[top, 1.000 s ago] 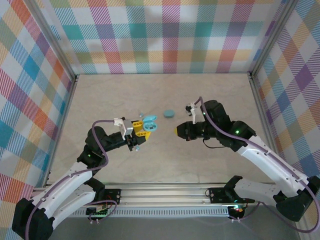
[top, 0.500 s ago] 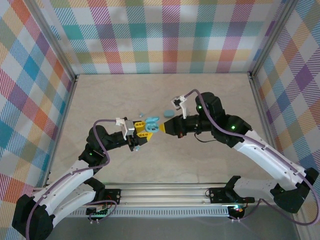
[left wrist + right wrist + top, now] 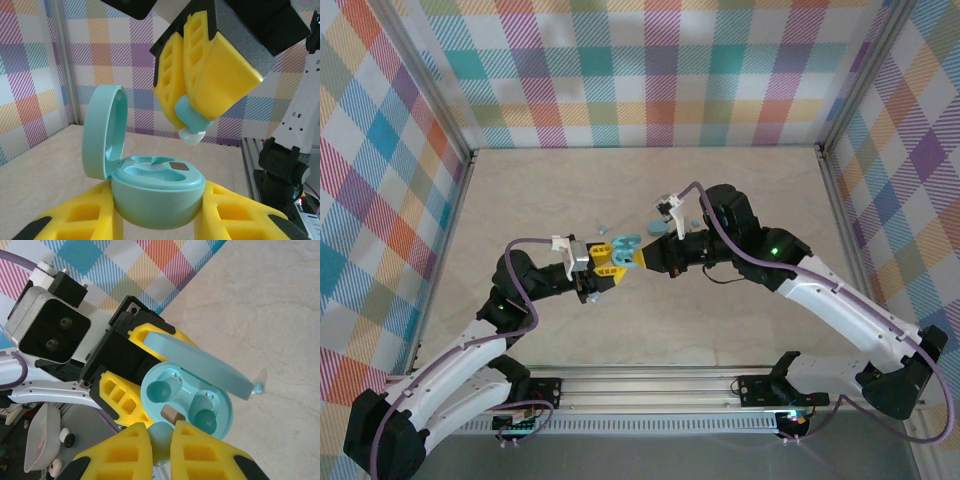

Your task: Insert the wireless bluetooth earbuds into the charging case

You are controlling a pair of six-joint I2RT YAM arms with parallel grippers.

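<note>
**Right gripper** (image 3: 160,434): pinching one earbud (image 3: 192,131) by its teal body, with the pale tip poking out below the pads. It is hanging just above the charging case (image 3: 157,192).

**Left gripper** (image 3: 159,225): clamping the case's rounded base from both sides. The lid (image 3: 102,130) is standing open at the case's hinge.

**Wells** (image 3: 162,390): both are showing empty.

**Spare earbud** (image 3: 257,387): lying on the table (image 3: 280,315) just beyond the case's lid.

**Handling:** the earbud is looking featherlight, hard and glossy, so it is likely to twist or squirt out. I would be gripping it across the body, leaving the seating end free. The case is looking rigid, with its hinge probably the delicate part.
</note>
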